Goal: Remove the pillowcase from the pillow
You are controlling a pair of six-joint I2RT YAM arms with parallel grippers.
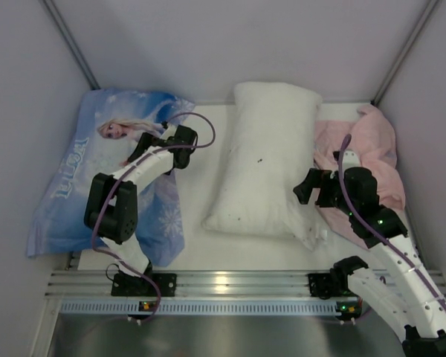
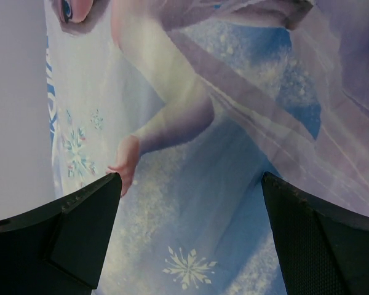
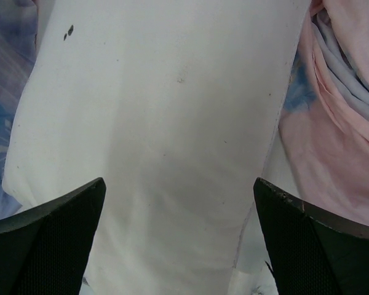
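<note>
A white table (image 1: 198,178) meets grey walls (image 1: 230,44), with a slotted metal rail (image 1: 245,283) along its near edge.

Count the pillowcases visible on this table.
2. A blue printed pillowcase lies at the left, under the left tool. A crumpled pink pillowcase lies at the right, beside the white pillow. No others show.

Item: white-shelled, black-jointed left arm (image 1: 145,169) and matching right arm (image 1: 401,256). Thin purple cable (image 1: 343,160) routed along each. Small green indicator lights (image 1: 381,221) on right arm. Matte black wedge-shaped fingers (image 2: 61,239), finely textured faces.
</note>
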